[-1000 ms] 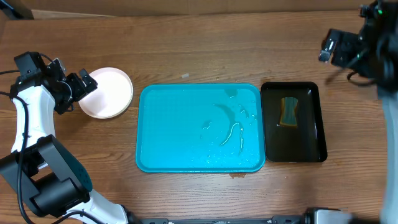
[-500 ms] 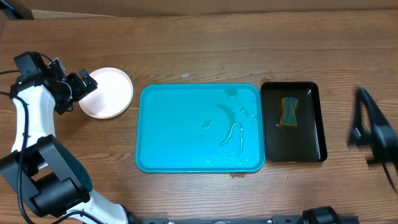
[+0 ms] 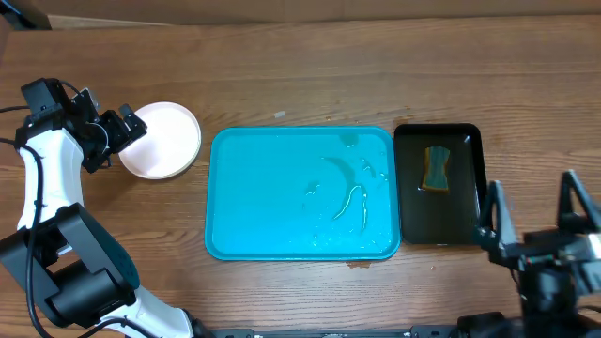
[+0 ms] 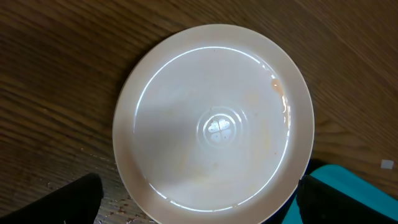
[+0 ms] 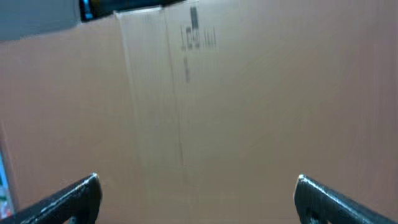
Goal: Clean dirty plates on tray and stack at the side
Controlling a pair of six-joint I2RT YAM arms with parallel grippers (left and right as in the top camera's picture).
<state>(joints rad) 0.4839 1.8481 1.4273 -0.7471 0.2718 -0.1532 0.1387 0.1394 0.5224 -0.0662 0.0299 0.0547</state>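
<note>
Right gripper (image 3: 531, 199) has swung back to the near edge, spread and empty. Left gripper (image 3: 129, 130) hovers open over the plate (image 3: 169, 141). The tray (image 3: 272, 188) is bare, but the task is not done yet.

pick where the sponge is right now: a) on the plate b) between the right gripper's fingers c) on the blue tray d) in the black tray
d, since the overhead view shows the sponge lying inside the black tray, which sits beside the blue tray, and nothing is touching the sponge.
</note>
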